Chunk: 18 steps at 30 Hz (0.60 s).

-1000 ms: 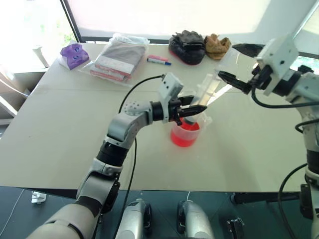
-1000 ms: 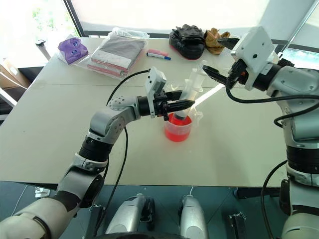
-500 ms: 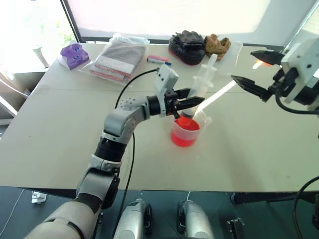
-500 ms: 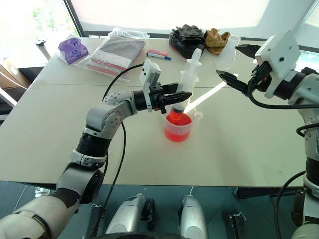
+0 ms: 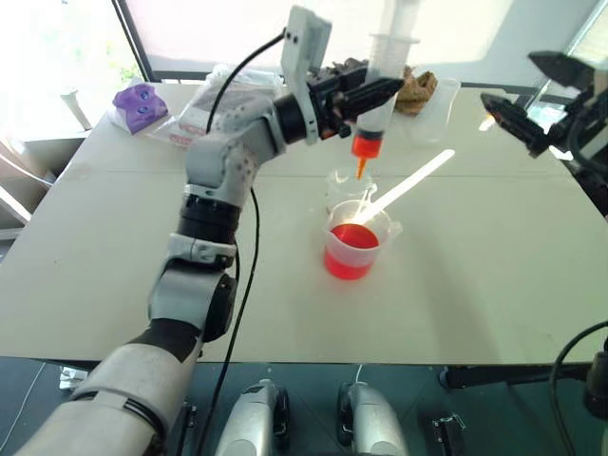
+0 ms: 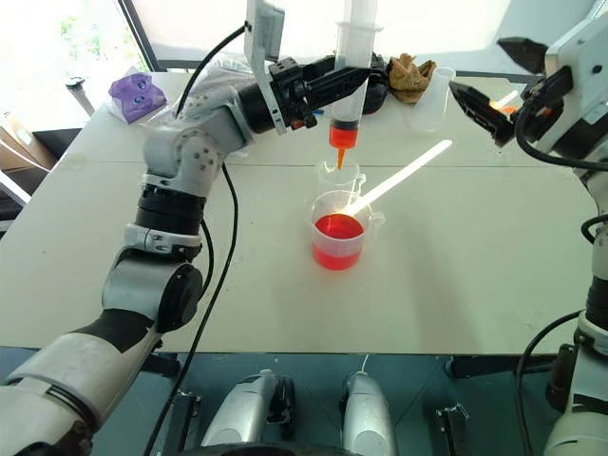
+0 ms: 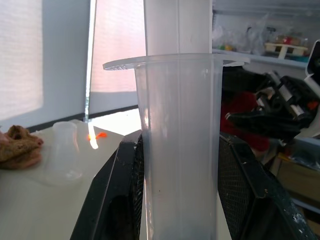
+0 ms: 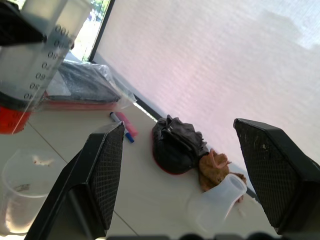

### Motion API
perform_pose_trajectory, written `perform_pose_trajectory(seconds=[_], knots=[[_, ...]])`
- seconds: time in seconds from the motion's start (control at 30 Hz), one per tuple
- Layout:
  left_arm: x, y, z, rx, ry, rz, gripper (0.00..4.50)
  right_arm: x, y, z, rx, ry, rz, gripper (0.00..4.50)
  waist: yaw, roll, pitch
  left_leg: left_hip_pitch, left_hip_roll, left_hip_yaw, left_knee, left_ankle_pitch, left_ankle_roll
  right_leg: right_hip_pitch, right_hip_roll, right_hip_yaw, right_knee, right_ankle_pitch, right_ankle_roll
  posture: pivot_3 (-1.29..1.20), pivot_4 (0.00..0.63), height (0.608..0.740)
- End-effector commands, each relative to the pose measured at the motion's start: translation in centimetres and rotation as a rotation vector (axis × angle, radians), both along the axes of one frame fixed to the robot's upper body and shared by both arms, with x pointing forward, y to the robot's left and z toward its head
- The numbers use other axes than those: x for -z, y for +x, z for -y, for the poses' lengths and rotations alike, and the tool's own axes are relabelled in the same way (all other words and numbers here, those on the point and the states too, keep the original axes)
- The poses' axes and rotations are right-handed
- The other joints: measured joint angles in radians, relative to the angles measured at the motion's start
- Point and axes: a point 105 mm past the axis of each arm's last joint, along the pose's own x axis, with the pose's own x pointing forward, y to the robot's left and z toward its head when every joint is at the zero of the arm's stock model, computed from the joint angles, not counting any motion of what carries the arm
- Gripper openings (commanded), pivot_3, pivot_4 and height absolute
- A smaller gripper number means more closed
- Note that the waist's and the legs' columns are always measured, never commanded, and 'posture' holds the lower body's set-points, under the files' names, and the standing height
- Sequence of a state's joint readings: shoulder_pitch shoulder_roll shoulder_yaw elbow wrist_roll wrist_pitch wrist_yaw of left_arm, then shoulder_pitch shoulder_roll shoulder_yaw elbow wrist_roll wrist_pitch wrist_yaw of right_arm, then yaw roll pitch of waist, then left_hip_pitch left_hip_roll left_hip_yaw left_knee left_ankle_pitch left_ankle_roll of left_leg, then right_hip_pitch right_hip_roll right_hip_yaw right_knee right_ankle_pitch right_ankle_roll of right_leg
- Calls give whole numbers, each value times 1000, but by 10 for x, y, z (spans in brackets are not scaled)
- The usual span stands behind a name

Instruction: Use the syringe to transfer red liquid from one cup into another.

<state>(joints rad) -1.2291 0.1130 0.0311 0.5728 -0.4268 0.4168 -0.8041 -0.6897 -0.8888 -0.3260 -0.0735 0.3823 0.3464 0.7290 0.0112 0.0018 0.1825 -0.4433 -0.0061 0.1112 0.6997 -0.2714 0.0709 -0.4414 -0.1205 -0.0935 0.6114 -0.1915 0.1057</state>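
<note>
My left gripper [image 5: 366,95] is shut on the clear syringe [image 5: 384,71] and holds it upright, high over the table. The barrel stands between its black fingers [image 7: 120,200]. The orange tip [image 6: 339,144] hangs right above the small handle-less cup [image 6: 339,177], apart from it. A little red liquid [image 8: 10,117] shows at the barrel's lower end. The handled beaker [image 5: 353,249] stands just in front of the small cup and is about half full of red liquid [image 6: 336,228]. My right gripper [image 6: 499,76] hovers open and empty at the far right.
Along the table's back edge lie a purple item [image 5: 140,103], a bagged package [image 5: 228,106], a blue-and-pink marker [image 8: 125,127], black gloves [image 8: 177,145], a brown cloth [image 6: 410,74] and another clear cup [image 6: 429,95]. A streak of sunlight [image 5: 408,185] crosses the middle.
My left gripper has lifted the syringe out of the beaker, up and back, so its tip hangs over the small cup. My right gripper has drifted right and up, still open.
</note>
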Motion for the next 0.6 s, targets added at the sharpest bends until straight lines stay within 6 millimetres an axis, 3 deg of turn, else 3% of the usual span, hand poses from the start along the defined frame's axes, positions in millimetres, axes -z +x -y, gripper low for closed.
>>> perform_pose_trajectory(seconds=[0.03, 0.27, 0.6], knots=[[-10, 4, 8, -24, 10, 105, 1553, -13, 3, -5, 7, -23, 81, 3618, 0, 0, 0, 0, 0, 0, 0, 1, -1, 0, 0, 0, 0, 0, 0, 0, 150, 740], [12, 26, 12, -118, 33, 109, 1553, -22, 24, -33, -65, -43, 136, 3618, -1, 0, 0, -1, 0, 1, 0, 2, -3, 0, 0, 0, -1, 0, 0, 0, 150, 740], [25, 30, 18, -132, 55, 122, 1553, -17, 46, -61, -137, -77, 147, 3618, -1, 0, 0, -1, 0, 1, 0, 2, -3, -1, 0, 0, -1, 0, 0, 0, 150, 740]])
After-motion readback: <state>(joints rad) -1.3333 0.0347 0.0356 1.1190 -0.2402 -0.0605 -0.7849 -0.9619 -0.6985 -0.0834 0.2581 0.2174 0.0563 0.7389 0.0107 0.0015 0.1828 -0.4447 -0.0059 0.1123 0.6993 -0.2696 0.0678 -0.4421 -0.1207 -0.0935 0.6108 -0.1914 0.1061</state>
